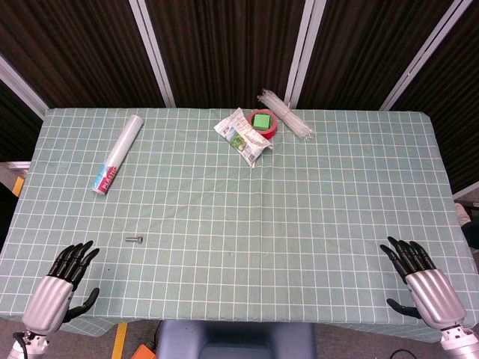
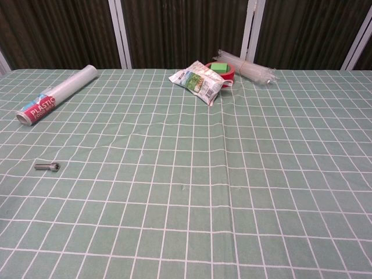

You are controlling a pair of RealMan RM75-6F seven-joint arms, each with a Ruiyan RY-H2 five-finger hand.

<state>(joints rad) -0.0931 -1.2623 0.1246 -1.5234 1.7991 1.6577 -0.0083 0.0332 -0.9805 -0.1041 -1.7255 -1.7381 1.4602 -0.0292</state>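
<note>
A small metal bolt (image 1: 135,239) is lying on the bench (image 1: 299,224) just ahead of the left hand (image 1: 63,280), which is empty with fingers spread. Same for the right hand (image 1: 419,280), well apart. Hard, light, probably slippery and prone to rolling, so it's best pinched across the shank.

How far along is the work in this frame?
Nothing looks started. Both the left hand and right hand rest open at the near table edge, holding nothing. The bolt, nearest the left hand, the plastic-wrap roll and the snack packet lie untouched.
</note>
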